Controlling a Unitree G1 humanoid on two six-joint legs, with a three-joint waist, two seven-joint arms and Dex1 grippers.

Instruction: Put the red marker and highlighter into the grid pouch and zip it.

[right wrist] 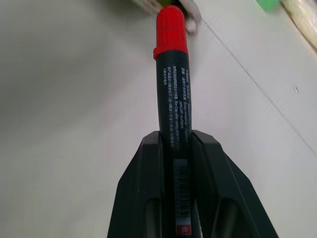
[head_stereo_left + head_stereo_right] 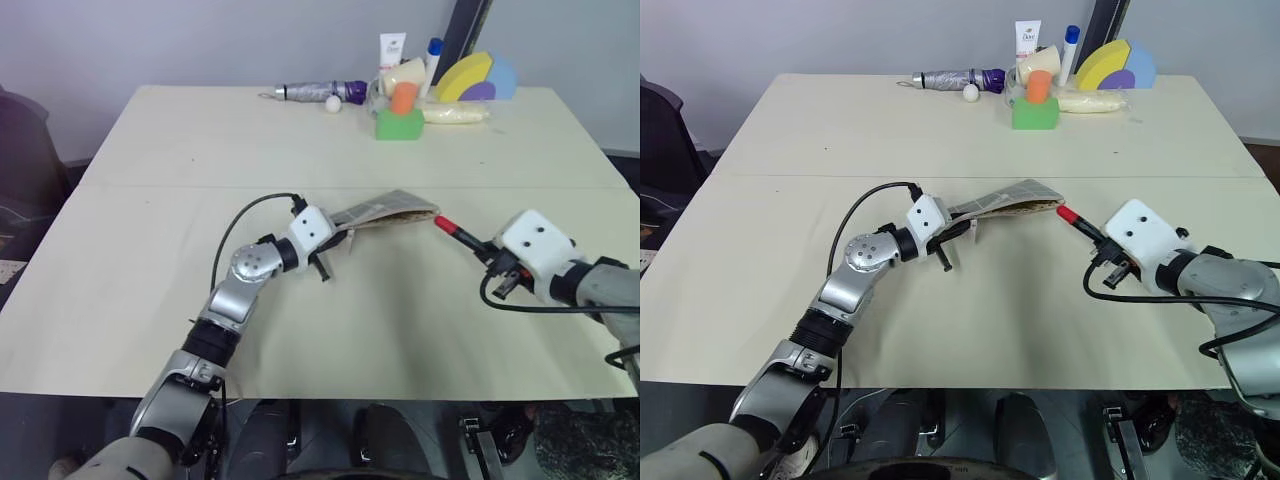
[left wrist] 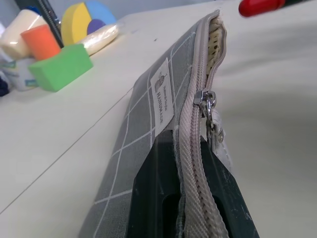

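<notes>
Red marker (image 1: 172,84) clamped in right gripper (image 1: 174,144); grid pouch (image 3: 163,94) pinched in left gripper (image 3: 185,168).

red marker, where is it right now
The red marker is clamped in the right gripper, held above the table on the right side, its red cap pointing at the open end of the grid pouch.

A pale table (image 2: 150,280) carries foam blocks (image 2: 400,110) and an umbrella (image 2: 315,92).
</notes>
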